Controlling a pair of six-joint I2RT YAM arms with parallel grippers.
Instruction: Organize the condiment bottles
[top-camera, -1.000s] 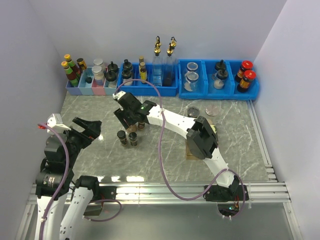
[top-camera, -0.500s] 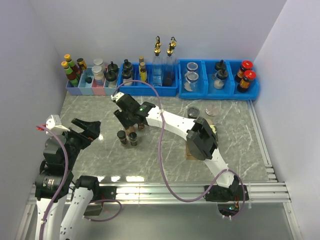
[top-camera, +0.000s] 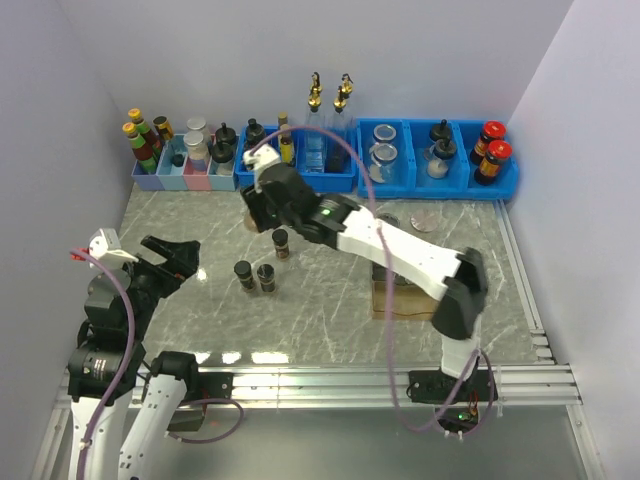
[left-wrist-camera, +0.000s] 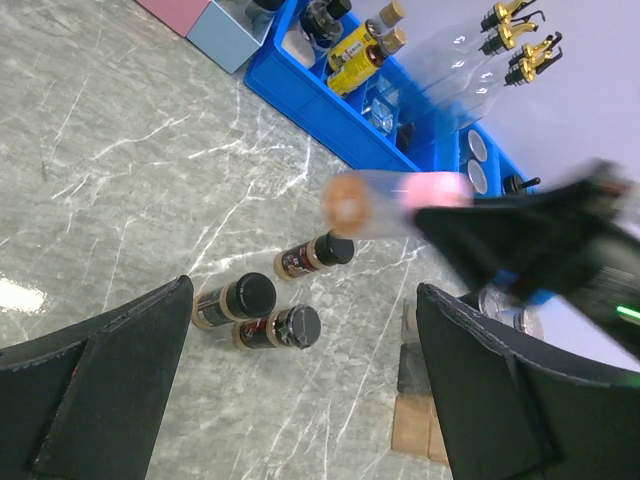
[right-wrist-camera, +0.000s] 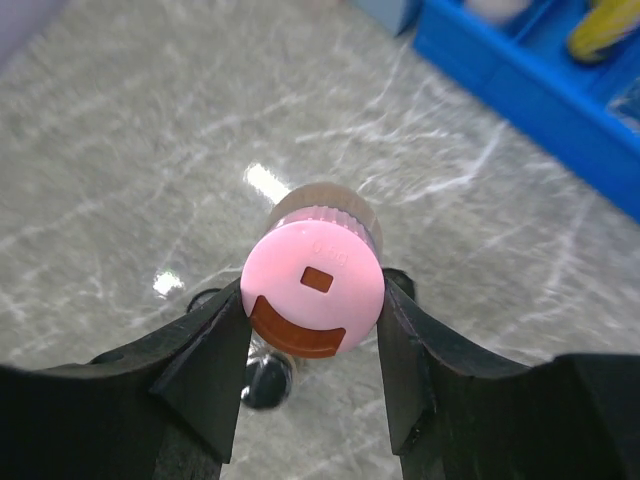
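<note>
My right gripper (right-wrist-camera: 313, 292) is shut on a clear spice jar with a pink lid (right-wrist-camera: 313, 275), one finger on each side of the lid. It holds the jar in the air over the marble table. The left wrist view shows this jar (left-wrist-camera: 385, 200) blurred, lying sideways in the black fingers. Three black-lidded jars stand on the table: two side by side (top-camera: 243, 273) (top-camera: 266, 277) and one behind them (top-camera: 281, 243). My left gripper (top-camera: 175, 262) hangs open at the left with nothing between its fingers (left-wrist-camera: 120, 370).
Blue bins (top-camera: 295, 172) (top-camera: 440, 168) and small pastel bins (top-camera: 185, 172) line the back wall, holding bottles and jars. Tall gold-spouted bottles (top-camera: 315, 120) and red-capped sauce bottles (top-camera: 490, 150) stand there. A wooden block (top-camera: 400, 298) and two loose round lids (top-camera: 388, 222) lie at mid-right.
My right gripper closed on the pink-lidded jar, lifted it off the table and swung back toward the bins. The left arm stayed put.
</note>
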